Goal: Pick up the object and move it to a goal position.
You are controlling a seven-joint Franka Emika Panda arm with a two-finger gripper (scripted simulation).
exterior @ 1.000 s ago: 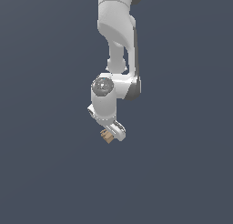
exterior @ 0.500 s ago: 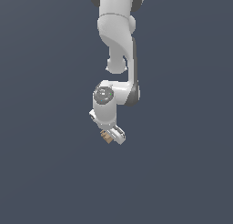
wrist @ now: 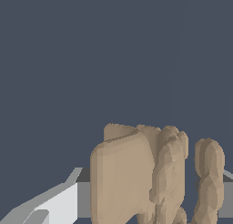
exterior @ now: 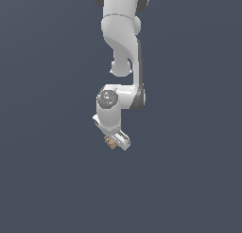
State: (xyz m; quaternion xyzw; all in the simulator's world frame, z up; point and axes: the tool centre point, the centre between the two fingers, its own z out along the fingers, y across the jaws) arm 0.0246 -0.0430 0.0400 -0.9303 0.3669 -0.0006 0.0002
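At the lower end of the white jointed robot arm (exterior: 122, 61), against a plain slate-grey backdrop (exterior: 47, 132), the white gripper (exterior: 115, 143) is closed on the small tan-brown faceted lump (exterior: 110, 142); the wrist view shows that lump (wrist: 141, 177) pinched between grey-white fingers (wrist: 54, 205).

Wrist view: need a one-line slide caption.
Close-up of the tan faceted object between the gripper fingers, with nothing but plain dark grey background behind it.
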